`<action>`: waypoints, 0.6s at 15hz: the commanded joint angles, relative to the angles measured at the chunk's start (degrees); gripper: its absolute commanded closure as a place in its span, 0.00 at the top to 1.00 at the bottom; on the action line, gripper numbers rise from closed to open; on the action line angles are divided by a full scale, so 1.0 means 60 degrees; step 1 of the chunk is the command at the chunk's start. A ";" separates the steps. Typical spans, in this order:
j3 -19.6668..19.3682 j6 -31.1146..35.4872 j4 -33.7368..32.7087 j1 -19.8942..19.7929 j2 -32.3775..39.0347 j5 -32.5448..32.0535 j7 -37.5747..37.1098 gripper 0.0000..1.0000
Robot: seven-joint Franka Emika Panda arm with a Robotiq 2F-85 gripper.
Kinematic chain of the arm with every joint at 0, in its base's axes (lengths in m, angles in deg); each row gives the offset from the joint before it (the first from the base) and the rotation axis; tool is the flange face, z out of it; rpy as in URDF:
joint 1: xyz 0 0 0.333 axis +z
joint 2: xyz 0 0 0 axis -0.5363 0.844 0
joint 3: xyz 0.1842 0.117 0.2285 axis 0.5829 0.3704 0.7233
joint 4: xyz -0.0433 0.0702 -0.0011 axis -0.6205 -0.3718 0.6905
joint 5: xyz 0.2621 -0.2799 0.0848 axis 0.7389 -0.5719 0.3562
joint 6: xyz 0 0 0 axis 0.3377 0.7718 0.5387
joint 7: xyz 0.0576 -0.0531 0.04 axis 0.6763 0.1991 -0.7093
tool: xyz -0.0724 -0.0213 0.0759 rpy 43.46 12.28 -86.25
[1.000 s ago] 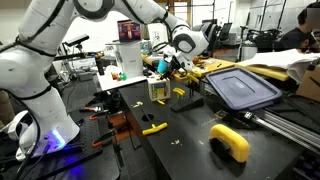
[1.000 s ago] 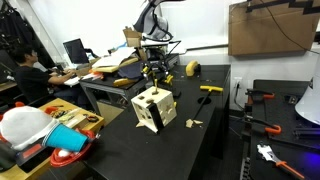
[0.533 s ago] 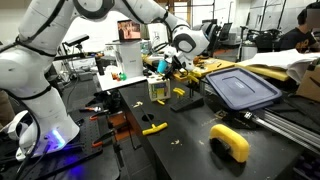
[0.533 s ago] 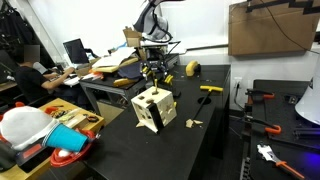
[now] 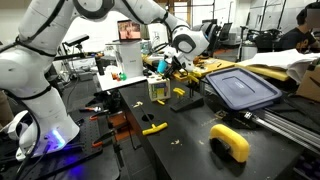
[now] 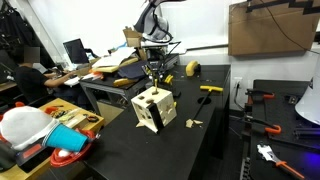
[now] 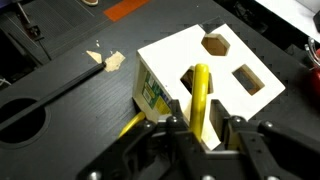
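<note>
A cream wooden box (image 7: 225,60) with shaped holes in its top stands on the black table, seen in both exterior views (image 5: 158,90) (image 6: 153,108). A long yellow stick (image 7: 200,90) stands in one of the top holes. My gripper (image 7: 202,128) hangs right over the box (image 5: 163,68) (image 6: 153,72), its two fingers straddling the stick. The left finger sits close against the stick. A thin sliver of box still shows between the stick and the right finger, so the jaws are narrowed but open.
Loose yellow pieces lie on the table: a T-shaped one (image 5: 154,128), a thick arch (image 5: 231,142) and a hammer-like one (image 6: 209,89). A grey-blue bin lid (image 5: 242,88) lies beyond the box. Wood scraps (image 7: 107,60) lie beside it. Red clamps (image 6: 262,97) lie at the table's side.
The arm stays over the box. The fingers have drawn in from wide open to close around the yellow stick.
</note>
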 commanded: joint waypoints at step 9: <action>-0.0070 0.0156 0.0585 0.0269 -0.0822 -0.0408 0.0361 0.04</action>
